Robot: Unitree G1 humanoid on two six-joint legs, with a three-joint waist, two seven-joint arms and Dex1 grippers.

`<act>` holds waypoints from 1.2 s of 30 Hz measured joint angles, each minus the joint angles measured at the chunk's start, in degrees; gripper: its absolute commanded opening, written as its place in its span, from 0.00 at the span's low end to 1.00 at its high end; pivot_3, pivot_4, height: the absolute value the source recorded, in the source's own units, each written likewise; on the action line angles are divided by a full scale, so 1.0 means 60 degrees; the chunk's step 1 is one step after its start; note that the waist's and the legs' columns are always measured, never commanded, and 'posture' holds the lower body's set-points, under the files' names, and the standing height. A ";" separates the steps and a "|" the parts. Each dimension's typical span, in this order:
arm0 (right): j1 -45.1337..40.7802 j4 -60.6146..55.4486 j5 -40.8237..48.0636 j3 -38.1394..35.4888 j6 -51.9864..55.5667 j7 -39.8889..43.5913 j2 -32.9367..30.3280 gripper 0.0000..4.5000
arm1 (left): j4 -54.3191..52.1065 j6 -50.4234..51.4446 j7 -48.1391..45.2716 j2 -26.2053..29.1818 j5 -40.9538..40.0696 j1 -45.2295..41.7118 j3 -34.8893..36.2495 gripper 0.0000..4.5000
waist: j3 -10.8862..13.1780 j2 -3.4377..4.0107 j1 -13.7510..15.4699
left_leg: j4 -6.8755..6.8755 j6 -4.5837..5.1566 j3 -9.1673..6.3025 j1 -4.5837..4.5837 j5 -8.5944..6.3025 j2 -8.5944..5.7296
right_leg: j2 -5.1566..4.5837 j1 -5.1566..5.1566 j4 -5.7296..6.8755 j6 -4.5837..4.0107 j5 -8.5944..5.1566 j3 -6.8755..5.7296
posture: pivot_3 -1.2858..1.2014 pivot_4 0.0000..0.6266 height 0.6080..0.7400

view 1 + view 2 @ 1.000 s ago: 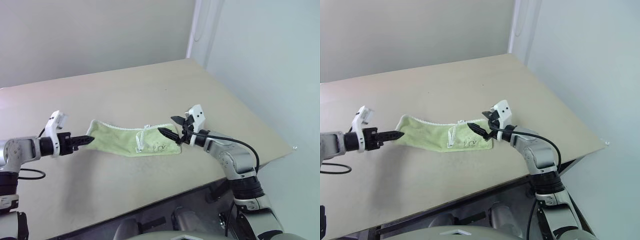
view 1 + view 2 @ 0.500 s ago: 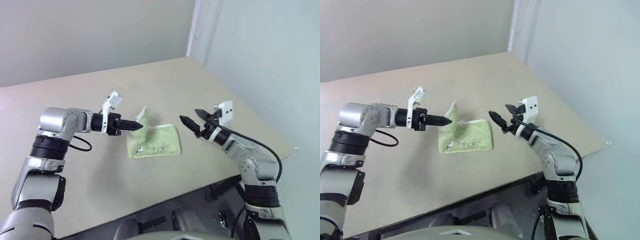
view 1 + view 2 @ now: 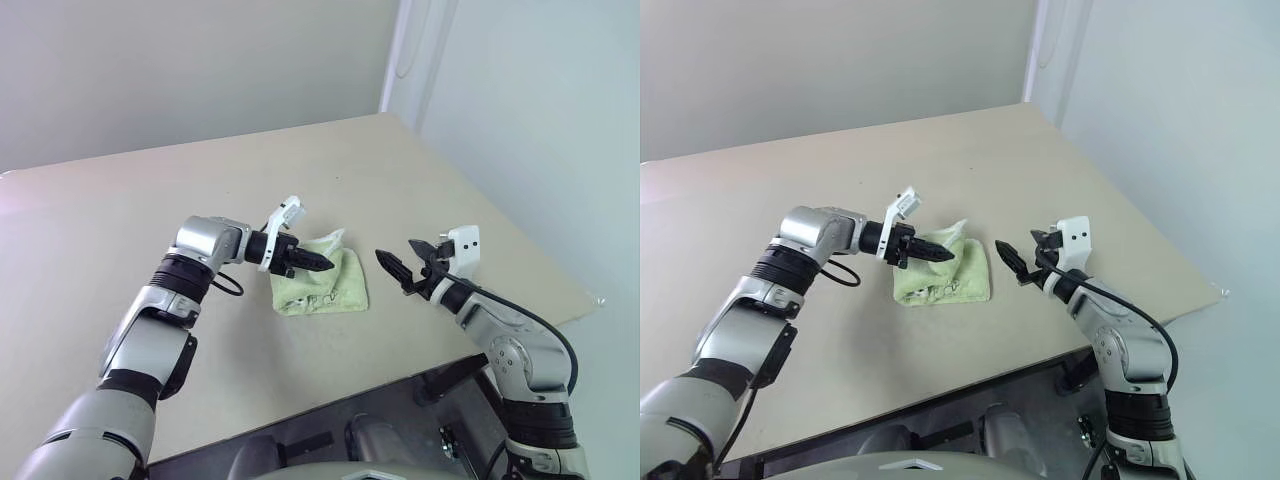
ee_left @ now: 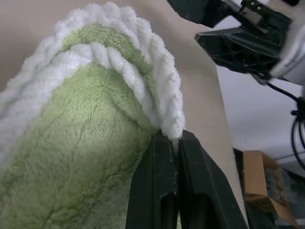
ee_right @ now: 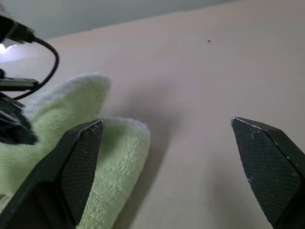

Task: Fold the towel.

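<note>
The light-green towel (image 3: pixel 325 285) lies doubled over near the table's middle, with its white-edged corner lifted. My left gripper (image 3: pixel 326 264) is shut on that white stitched edge (image 4: pixel 164 102) and holds it over the lower layer. In the left wrist view the two black fingers (image 4: pixel 157 191) pinch the edging from both sides. My right gripper (image 3: pixel 402 266) hangs open just right of the towel, apart from it, with nothing between its fingers (image 5: pixel 76 167). The towel's right edge (image 5: pixel 128 143) lies just to the left of it.
The beige table (image 3: pixel 200 190) has bare room to the left and behind the towel. Its right and front edges (image 3: pixel 520 250) fall off close to my right arm. A pale wall stands behind, and a cardboard box (image 4: pixel 259 179) sits on the floor.
My left gripper has carried the towel's left end to the right, over onto the right half, so the long strip is now doubled. My right gripper stayed open and drew back to the right.
</note>
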 measured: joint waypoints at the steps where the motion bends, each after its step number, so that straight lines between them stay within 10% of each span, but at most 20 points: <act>1: 0.0000 -0.0051 0.0000 0.0007 0.0001 -0.0020 0.0000 1.00 | 0.0018 -0.0022 0.0103 -0.0121 0.0001 0.0004 0.0053 0.01 | 0.0000 0.0000 -0.0008 | 0.0002 0.0000 -0.0001 -0.0004 0.0000 0.0000 | 0.0000 -0.0002 -0.0001 0.0013 0.0007 0.0000 | 0.52 0.00 1.00; 14: -0.0196 0.0197 -0.0190 0.0069 0.0002 -0.0192 -0.0139 1.00 | -0.1000 0.0301 -0.0425 0.0235 -0.0102 0.0248 0.0250 1.00 | -0.0001 0.0002 -0.0013 | 0.0002 0.0000 -0.0004 0.0002 0.0000 0.0000 | 0.0003 -0.0001 0.0006 0.0018 0.0011 0.0001 | 0.52 0.00 1.00; 21: -0.0905 0.0613 -0.0022 -0.0027 -0.0015 0.0089 -0.0261 1.00 | -0.2915 0.0230 -0.0717 0.1482 -0.0538 0.0276 0.1134 1.00 | -0.0001 0.0009 -0.0049 | -0.0003 0.0000 -0.0002 0.0005 0.0000 0.0002 | 0.0004 -0.0010 0.0018 0.0022 0.0014 0.0002 | 0.52 0.00 1.00; 28: -0.2641 0.0401 0.1119 0.0769 0.1318 0.0803 -0.0080 1.00 | -0.3319 -0.3666 0.0294 0.2541 0.0648 0.2141 0.1878 1.00 | -0.0004 0.0020 -0.0029 | -0.0002 -0.0001 -0.0001 0.0045 0.0002 0.0004 | 0.0009 -0.0002 0.0073 -0.0003 0.0018 0.0008 | 0.52 0.00 1.00; 36: -0.3185 0.1509 0.0589 0.2649 0.1492 0.1505 0.0224 1.00 | -0.3320 -0.5529 0.1209 0.1874 0.1203 0.3094 0.1938 1.00 | -0.0006 0.0011 0.0285 | 0.0081 0.0001 -0.0007 -0.0012 0.0001 -0.0006 | 0.0000 0.0004 0.0062 -0.0005 0.0022 0.0003 | 0.52 0.00 1.00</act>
